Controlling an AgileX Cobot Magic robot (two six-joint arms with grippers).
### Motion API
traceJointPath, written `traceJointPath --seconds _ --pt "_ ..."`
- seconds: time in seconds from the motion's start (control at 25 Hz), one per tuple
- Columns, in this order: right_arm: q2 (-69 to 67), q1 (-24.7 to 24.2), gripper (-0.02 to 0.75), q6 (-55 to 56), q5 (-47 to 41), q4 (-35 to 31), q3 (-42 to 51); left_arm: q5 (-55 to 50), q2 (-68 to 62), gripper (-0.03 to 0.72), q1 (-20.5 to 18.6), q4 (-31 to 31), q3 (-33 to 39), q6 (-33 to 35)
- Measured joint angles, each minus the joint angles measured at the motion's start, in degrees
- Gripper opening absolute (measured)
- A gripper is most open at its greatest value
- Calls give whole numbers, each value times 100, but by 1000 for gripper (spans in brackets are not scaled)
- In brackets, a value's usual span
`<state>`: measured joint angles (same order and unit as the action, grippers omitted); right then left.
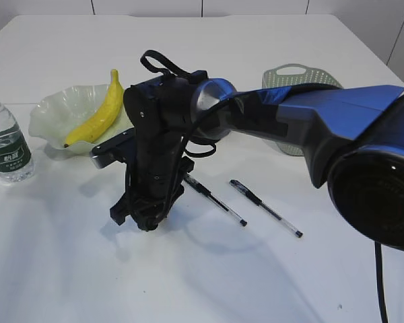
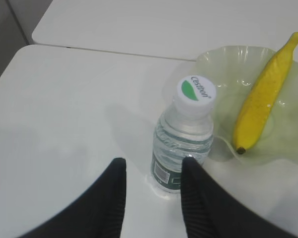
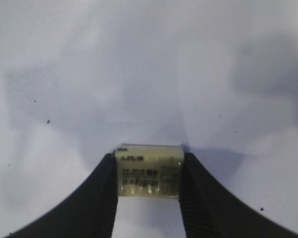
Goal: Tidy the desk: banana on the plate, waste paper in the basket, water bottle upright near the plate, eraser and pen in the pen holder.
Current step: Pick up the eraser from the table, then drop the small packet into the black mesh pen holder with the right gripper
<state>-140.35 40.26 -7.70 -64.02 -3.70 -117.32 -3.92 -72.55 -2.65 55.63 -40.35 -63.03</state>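
Observation:
A yellow banana (image 1: 101, 114) (image 2: 263, 99) lies on the pale green plate (image 1: 54, 111) (image 2: 223, 64). To the plate's left the water bottle (image 1: 7, 145) (image 2: 186, 134) stands upright. My left gripper (image 2: 153, 163) is open just short of the bottle, with part of it showing between its fingers. My right gripper (image 1: 143, 219) (image 3: 149, 158) points down at the table, shut on a small printed eraser (image 3: 149, 171) that touches both fingers. Two black pens (image 1: 214, 200) (image 1: 265, 208) lie to its right. No pen holder or waste paper shows in any view.
A pale green basket (image 1: 299, 74) stands at the back right, partly hidden behind my right arm. The arm reaches across the middle of the white table (image 1: 209, 282). A second white table (image 2: 164, 25) shows beyond this one's edge in the left wrist view.

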Motion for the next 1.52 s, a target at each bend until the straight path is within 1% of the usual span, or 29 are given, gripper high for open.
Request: traceJointPath --seconds 0.12,0.28,0.4,0.64,0.92,1.08,1.24,1.52 --pt "0 0 267 11 -13 0 -12 0 0 254 0 0 0 0" --pt "0 0 264 11 -25 0 -12 0 0 254 0 0 0 0" --pt "-24 0 263 11 -236 -5 -126 0 0 254 0 0 0 0" --pt "-39 0 261 24 -543 82 -688 0 0 254 0 0 0 0" --pt "-39 0 261 35 -607 109 -1317 0 0 254 0 0 0 0" --pt "-39 0 261 107 -642 419 -1752 -14 0 254 0 0 0 0" --pt "-39 -11 260 503 -688 797 -2158 -38 0 254 0 0 0 0" --pt "-39 -219 260 883 -687 919 -2586 -45 0 254 0 0 0 0"
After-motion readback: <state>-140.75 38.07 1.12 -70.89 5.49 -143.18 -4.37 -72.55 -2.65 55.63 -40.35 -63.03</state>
